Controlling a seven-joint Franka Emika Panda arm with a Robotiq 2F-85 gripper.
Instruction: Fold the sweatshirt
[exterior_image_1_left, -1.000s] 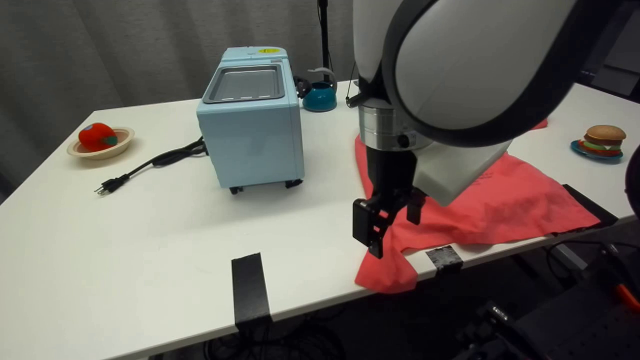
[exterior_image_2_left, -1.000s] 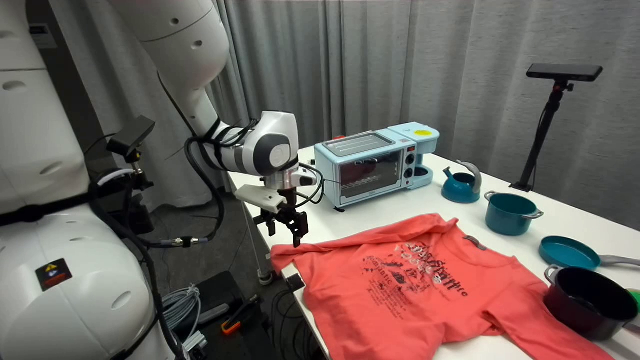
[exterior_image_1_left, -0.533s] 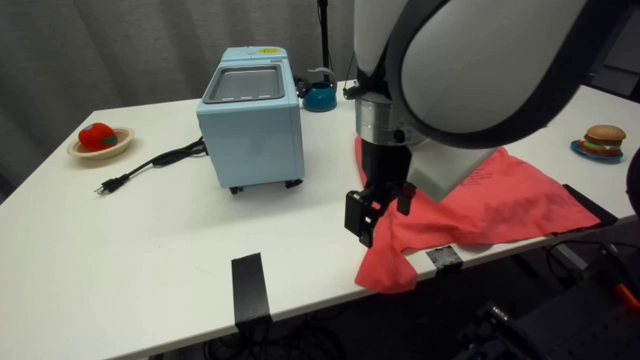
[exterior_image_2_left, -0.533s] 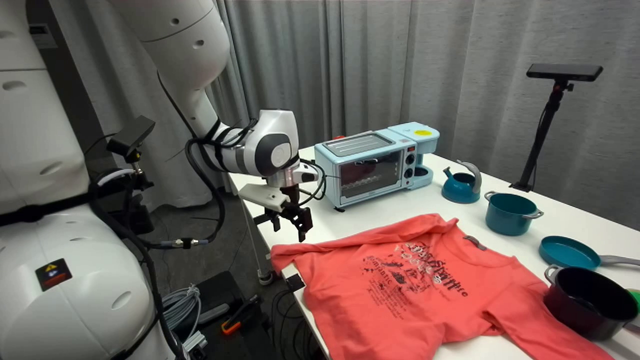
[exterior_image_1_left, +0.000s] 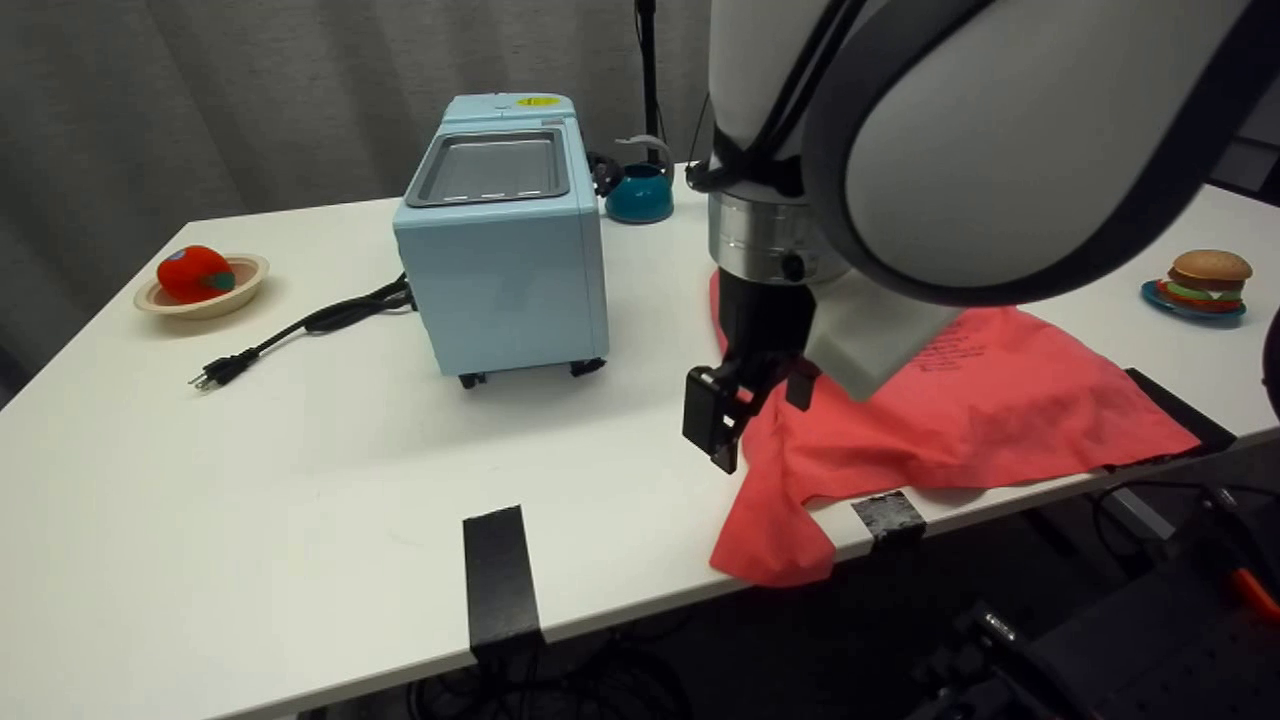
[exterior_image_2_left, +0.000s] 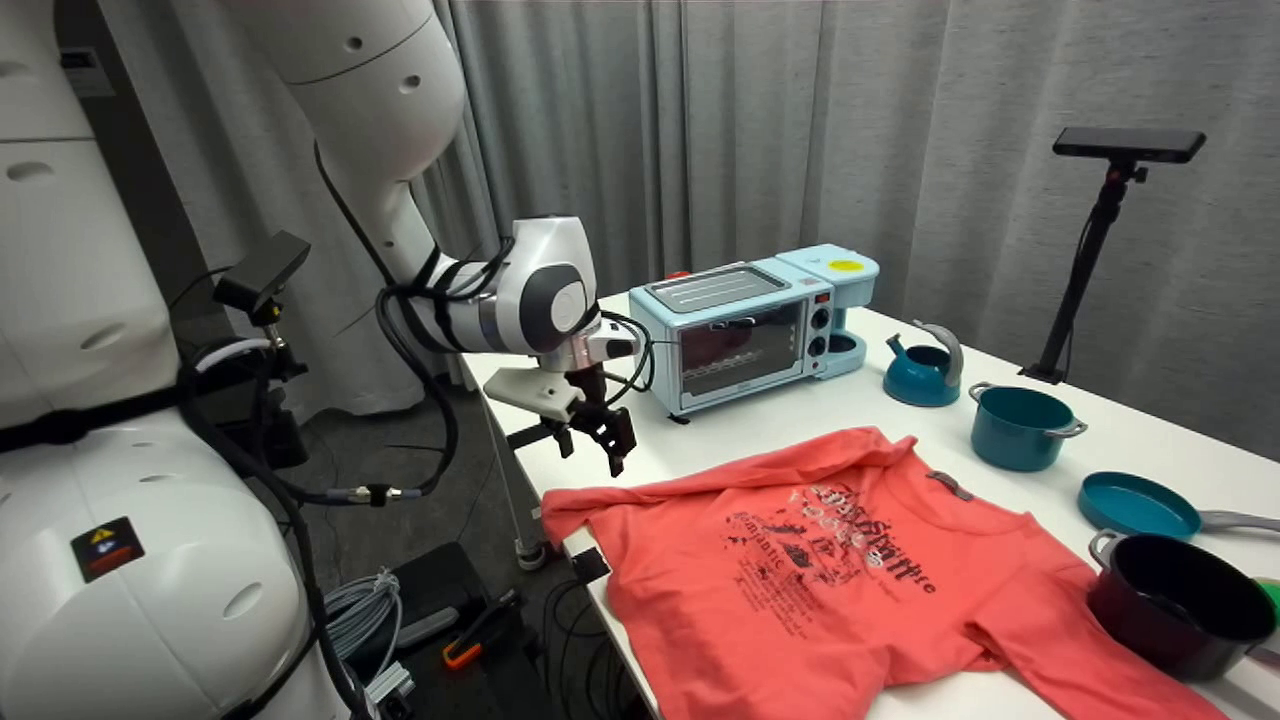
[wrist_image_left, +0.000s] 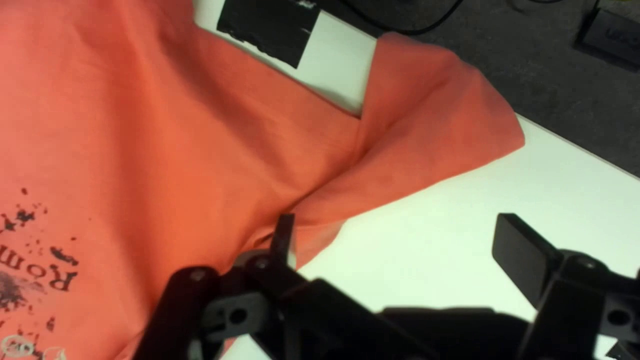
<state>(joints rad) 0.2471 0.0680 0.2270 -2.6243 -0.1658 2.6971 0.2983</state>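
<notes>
Grey curtain (exterior_image_2_left: 820, 130) at the back, white tabletop (exterior_image_1_left: 330, 520) in front of it. Coral-red sweatshirt (exterior_image_2_left: 830, 590) is spread on the tabletop, print up, hem at the edge. End effector (wrist_image_left: 392, 245) hangs above the tabletop just beside one sleeve (exterior_image_1_left: 770, 540), jaws wide apart, holding nothing. Wrist view: one finger (wrist_image_left: 283, 235) overlaps the red cloth, the opposite one (wrist_image_left: 522, 257) sits against bare white. Clearance over the cloth: can't tell. That sleeve is creased where it meets the body, and its cuff end pokes past the tabletop edge. Other sleeve (exterior_image_2_left: 1100, 650) is well apart from the end effector, running alongside the dark pot (exterior_image_2_left: 1140, 635); contact there, can't tell.

Containers: beige bowl (exterior_image_1_left: 205, 311) holds a red rounded item (exterior_image_1_left: 192, 274) with a green bit. Teal plate (exterior_image_1_left: 1195, 314) carries a burger (exterior_image_1_left: 1208, 268). Light-blue toaster oven (exterior_image_1_left: 510, 290) shows in both exterior views, door closed; reddish patch in the glass, can't say if it's inside or reflected. Teal kettle (exterior_image_2_left: 918, 385), teal pot (exterior_image_2_left: 1010, 447), teal frying pan (exterior_image_2_left: 1130, 505) and the dark pot stand in a row past the collar. Dark pot's inside is too dark to read.
</notes>
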